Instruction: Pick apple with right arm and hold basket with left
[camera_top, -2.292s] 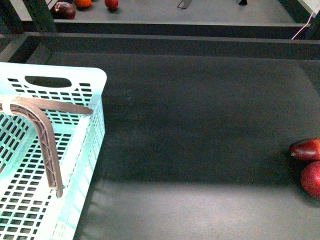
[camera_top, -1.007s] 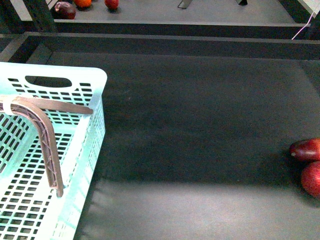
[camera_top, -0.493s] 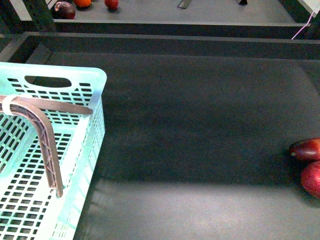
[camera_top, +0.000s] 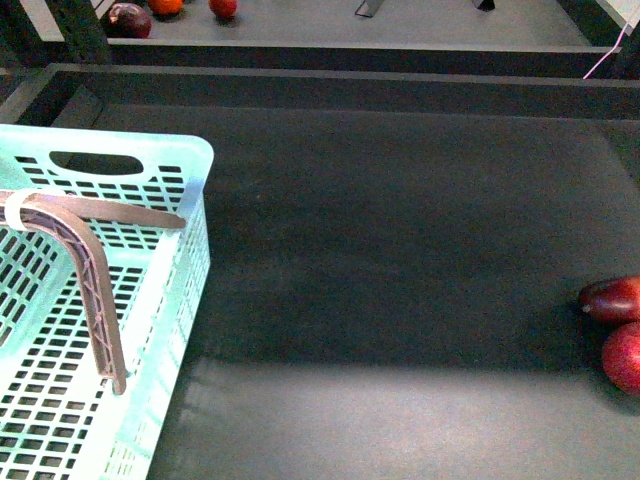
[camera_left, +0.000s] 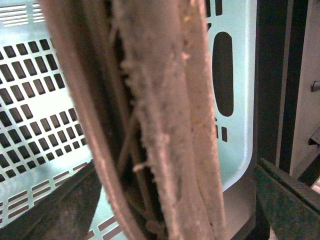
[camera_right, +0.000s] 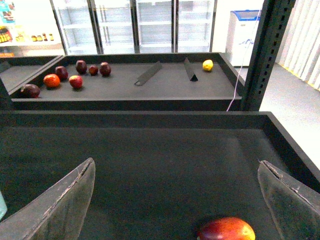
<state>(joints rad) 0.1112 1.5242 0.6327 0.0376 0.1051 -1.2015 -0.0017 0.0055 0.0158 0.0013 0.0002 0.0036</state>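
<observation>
Spotted the apple (camera_top: 622, 357) at the front view's lower-right edge, well apart from the basket (camera_top: 196, 160) at far left. Clearly the right hand's (camera_right: 176, 162) side, with that hand spread wide and gripping nothing. Caught the left hand (camera_left: 175, 167) spread too, straddling the handle (camera_left: 160, 100).

grey-brown handle (camera_left: 165, 125) fills the view between spread fingers (camera_left: 290, 200), basket (camera_left: 240, 150) behind.

The basket (camera_top: 150, 160) is pale mint-green, patterned all over with rows of slots; its handle (camera_top: 95, 290) is grey-brown (lattice-ribbed). The apple (camera_top: 623, 357) is bright red, the maroon fruit (camera_top: 612, 298) darker, the counter (camera_top: 400, 250) charcoal-black
</observation>
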